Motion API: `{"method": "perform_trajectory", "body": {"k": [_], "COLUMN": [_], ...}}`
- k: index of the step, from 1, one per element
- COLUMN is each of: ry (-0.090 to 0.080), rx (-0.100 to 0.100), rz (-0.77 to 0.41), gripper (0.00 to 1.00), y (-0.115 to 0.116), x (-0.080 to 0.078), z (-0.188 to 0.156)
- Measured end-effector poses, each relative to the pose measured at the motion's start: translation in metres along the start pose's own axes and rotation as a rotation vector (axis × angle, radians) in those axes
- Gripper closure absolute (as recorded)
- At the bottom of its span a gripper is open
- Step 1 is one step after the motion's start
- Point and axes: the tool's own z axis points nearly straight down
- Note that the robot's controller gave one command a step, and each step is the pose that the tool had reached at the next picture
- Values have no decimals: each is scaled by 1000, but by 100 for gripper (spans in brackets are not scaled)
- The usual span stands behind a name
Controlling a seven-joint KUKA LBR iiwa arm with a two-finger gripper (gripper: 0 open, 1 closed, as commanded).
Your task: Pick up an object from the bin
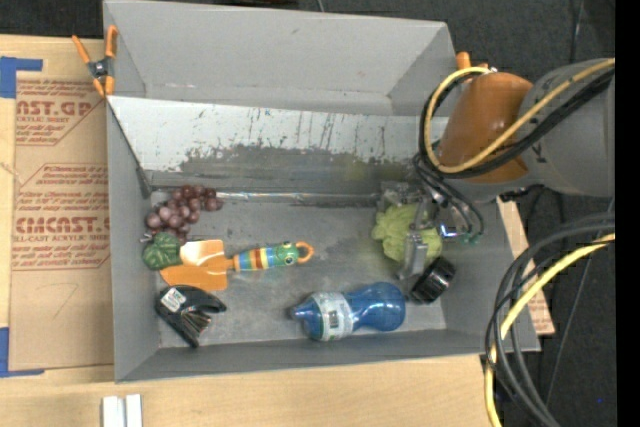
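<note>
- The gripper [420, 240] is low in the right end of the bin [270, 65], near the right wall.
- Whether it is open or closed cannot be told, as the wrist and cables cover it.
- A pale yellow-green lump [391, 227] lies just beside it on the left, touching or nearly touching; it looks like a toy lettuce leaf or a crumpled cloth.
- That lump is the thing nearest the tool, so it is the likeliest pick.
- It is probably light and soft, and its crinkled surface should give under pressure rather than slip.
- The best hold is likely across a raised fold near its middle, pinched deep so that the material bunches instead of pulling free.
- A grasp at a thin edge risks the lump sagging or sliding out on the lift.
- It looks unlikely to break, so a firm squeeze seems safe.
- A small black block [432, 280] lies just below the gripper and could be nudged or caught by mistake.
- A blue bottle [352, 312] lies on its side near the front wall; round and smooth, it is likely a harder, more slippery thing to take.
- Well apart on the left are purple grapes [180, 208], an orange scoop [200, 265] with a striped handle and a few other small things.
</note>
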Motion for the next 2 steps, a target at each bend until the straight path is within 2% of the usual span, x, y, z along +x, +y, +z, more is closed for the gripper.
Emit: {"method": "perform_trajectory", "body": {"k": [1, 2], "ry": [-23, -12], "rx": [3, 1], "rz": [35, 8], "gripper": [0, 100], "y": [-16, -3], "x": [10, 1], "z": [-7, -3]}}
